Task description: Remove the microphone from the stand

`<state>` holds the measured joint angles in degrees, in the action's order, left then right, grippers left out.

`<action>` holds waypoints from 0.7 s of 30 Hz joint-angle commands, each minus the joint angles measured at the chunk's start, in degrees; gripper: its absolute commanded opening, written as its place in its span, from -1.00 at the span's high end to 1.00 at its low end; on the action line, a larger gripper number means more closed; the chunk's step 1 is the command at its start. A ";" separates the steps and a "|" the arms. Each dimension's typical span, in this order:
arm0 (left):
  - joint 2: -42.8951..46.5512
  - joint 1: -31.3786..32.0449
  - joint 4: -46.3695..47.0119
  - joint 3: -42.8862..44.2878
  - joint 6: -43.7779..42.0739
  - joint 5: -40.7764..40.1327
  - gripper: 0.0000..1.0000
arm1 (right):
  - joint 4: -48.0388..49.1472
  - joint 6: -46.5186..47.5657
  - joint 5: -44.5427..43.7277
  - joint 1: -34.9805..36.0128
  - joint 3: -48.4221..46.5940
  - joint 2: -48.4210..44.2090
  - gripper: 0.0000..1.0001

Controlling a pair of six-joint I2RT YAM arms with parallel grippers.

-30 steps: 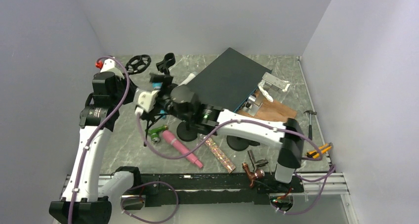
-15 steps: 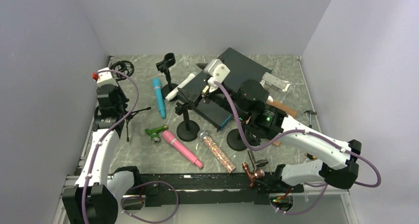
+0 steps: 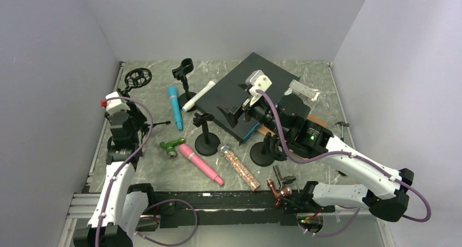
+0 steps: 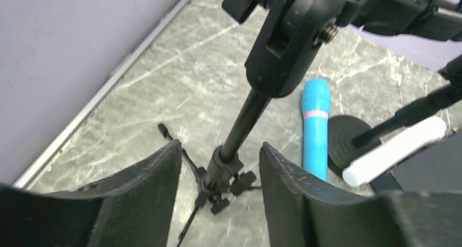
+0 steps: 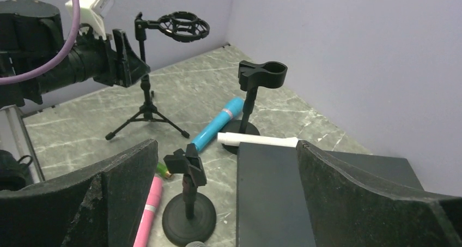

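Note:
The blue microphone (image 3: 174,106) lies flat on the marble table, apart from the black tripod stand (image 3: 143,124), whose round shock mount (image 3: 136,78) holds nothing. My left gripper (image 3: 140,118) is open. In the left wrist view its jaws (image 4: 219,149) stand on either side of the stand's pole (image 4: 245,121), with a gap on both sides. The blue microphone (image 4: 315,127) lies just right of it. My right gripper (image 5: 226,149) is wide open and holds nothing, hovering over the black box (image 5: 272,198).
A white microphone (image 3: 199,96) leans by a clip stand (image 3: 185,75). A pink microphone (image 3: 200,163), a glittery microphone (image 3: 239,162) and a green fitting (image 3: 171,146) lie near the front. Two round-base stands (image 3: 206,140) (image 3: 264,151) stand mid-table. Tools lie at the right.
A second ago the blue microphone already lay on the table; it still lies there. The left jaws have opened off the tripod's pole. The right arm has pulled back to the right.

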<state>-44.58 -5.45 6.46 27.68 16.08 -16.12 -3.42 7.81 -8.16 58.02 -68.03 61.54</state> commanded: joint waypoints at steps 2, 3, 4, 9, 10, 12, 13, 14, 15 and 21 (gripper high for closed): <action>2.72 -0.08 -18.26 8.46 4.20 2.23 -0.27 | 2.80 -2.80 2.91 -0.01 0.95 -2.31 -0.97; 2.40 -0.06 -21.23 10.83 4.86 1.28 -0.28 | 2.95 -3.02 3.35 0.03 0.98 -2.37 -0.97; 2.03 -0.07 -25.67 12.76 5.25 0.40 -0.28 | 3.14 -3.25 3.77 -0.01 0.98 -2.46 -0.97; 2.72 -0.92 -35.46 20.57 5.80 3.30 -0.38 | 2.40 -3.74 4.86 -0.01 0.73 -2.84 -0.96; 2.29 -1.30 -36.70 21.84 6.10 4.91 -0.38 | 2.48 -4.05 5.02 -0.04 0.96 -2.93 -0.97; 0.19 -3.52 -38.82 24.55 6.91 8.39 -0.36 | 2.83 -5.01 5.99 0.06 1.34 -2.47 -0.97; -1.05 -4.22 -39.96 25.92 7.46 9.95 -0.34 | 2.75 -5.58 6.79 -0.02 1.11 -1.97 -0.97; -2.61 -5.37 -40.88 27.36 8.11 11.26 -0.32 | 2.65 -6.45 7.51 -0.01 0.77 -1.57 -0.97; -3.53 -6.07 -41.46 28.70 8.25 12.10 -0.31 | 2.68 -7.32 7.85 -0.03 0.45 -1.19 -0.96; -8.37 -8.96 -45.15 39.17 10.65 19.54 -0.33 | 2.81 -9.00 9.91 0.01 -0.28 -0.76 -0.96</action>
<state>-51.55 -13.04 -34.94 59.53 23.86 -3.97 -3.40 0.89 -0.64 58.00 -66.87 61.04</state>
